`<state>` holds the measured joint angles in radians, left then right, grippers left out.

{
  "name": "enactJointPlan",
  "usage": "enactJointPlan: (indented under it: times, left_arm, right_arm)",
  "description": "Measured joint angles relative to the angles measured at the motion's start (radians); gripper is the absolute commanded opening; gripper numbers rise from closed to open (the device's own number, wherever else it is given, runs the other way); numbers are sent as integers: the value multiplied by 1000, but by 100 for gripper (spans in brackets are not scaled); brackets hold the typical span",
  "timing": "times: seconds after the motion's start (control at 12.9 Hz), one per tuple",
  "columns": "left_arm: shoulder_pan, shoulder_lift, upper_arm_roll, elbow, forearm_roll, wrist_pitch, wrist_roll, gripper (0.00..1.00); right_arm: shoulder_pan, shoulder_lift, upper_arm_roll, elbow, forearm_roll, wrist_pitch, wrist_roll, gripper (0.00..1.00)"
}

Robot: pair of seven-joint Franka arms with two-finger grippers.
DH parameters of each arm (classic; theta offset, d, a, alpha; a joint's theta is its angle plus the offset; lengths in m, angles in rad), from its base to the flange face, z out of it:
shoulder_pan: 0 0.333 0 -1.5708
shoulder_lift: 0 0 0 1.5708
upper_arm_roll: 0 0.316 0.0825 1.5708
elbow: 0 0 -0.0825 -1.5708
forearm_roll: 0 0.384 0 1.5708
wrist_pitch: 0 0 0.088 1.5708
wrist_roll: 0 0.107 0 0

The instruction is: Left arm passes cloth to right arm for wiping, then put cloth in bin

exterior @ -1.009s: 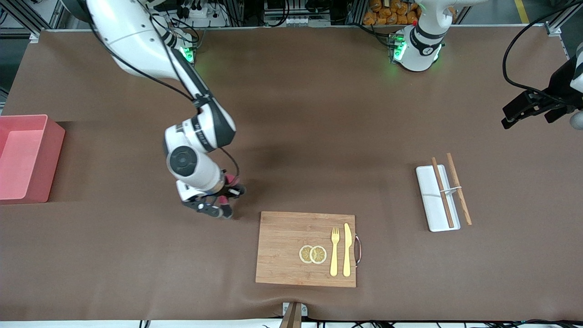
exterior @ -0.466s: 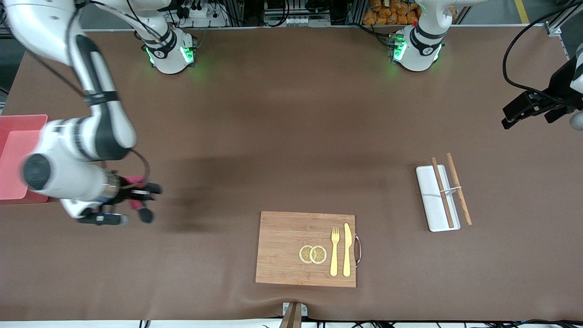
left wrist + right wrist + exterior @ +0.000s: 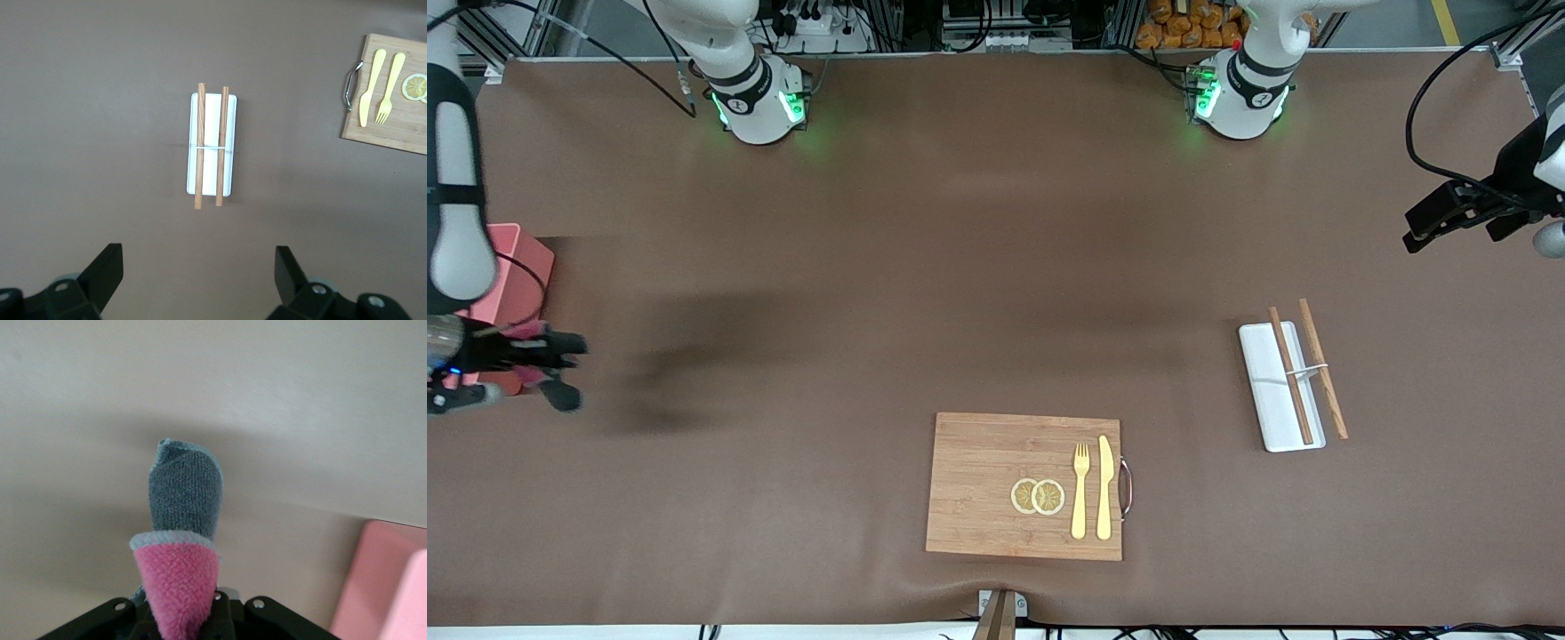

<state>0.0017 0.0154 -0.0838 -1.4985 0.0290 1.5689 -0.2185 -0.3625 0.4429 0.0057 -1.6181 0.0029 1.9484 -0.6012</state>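
My right gripper [image 3: 560, 369] is shut on the cloth [image 3: 529, 333] and holds it in the air beside the pink bin [image 3: 511, 271], at the right arm's end of the table. In the right wrist view the cloth [image 3: 181, 540] hangs folded from the gripper [image 3: 200, 613], pink face near the jaws and grey face past it, with a bin wall [image 3: 380, 580] at the edge. My left gripper [image 3: 1418, 231] is open and empty, high over the left arm's end of the table; its fingers [image 3: 107, 273] frame bare table.
A wooden cutting board [image 3: 978, 484] with a yellow fork, knife and two lemon slices lies near the front edge. A white tray [image 3: 1267, 382] with two wooden chopsticks lies toward the left arm's end; it also shows in the left wrist view [image 3: 212, 143].
My right arm has swung from beside the cutting board toward the bin, carrying the cloth. The left arm has not moved.
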Motion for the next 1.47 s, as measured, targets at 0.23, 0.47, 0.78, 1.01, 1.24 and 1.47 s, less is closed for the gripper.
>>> enactJointPlan:
  times: [0.23, 0.47, 0.78, 1.01, 1.24, 1.47]
  left_arm:
    - [-1, 0, -1, -2, 0, 0, 0, 100]
    - [-1, 0, -1, -8, 0, -1, 0, 100]
    - [-1, 0, -1, -10, 0, -1, 0, 100]
    - [-1, 0, -1, -15, 0, -1, 0, 100]
    - [-1, 0, -1, -24, 0, -1, 0, 100]
    - [-1, 0, -1, -24, 0, -1, 0, 100]
  right_arm:
    - [-84, 3, 1, 15, -95, 2, -123, 0]
    - [-189, 45, 0, 57, -170, 26, -278, 0]
    - [-303, 125, 1, 77, -223, 140, -413, 0]
    - [-322, 159, 2, 82, -227, 200, -445, 99]
    - [-322, 181, 5, 82, -227, 210, -446, 100]
    - [-322, 181, 10, 95, -227, 196, -446, 100]
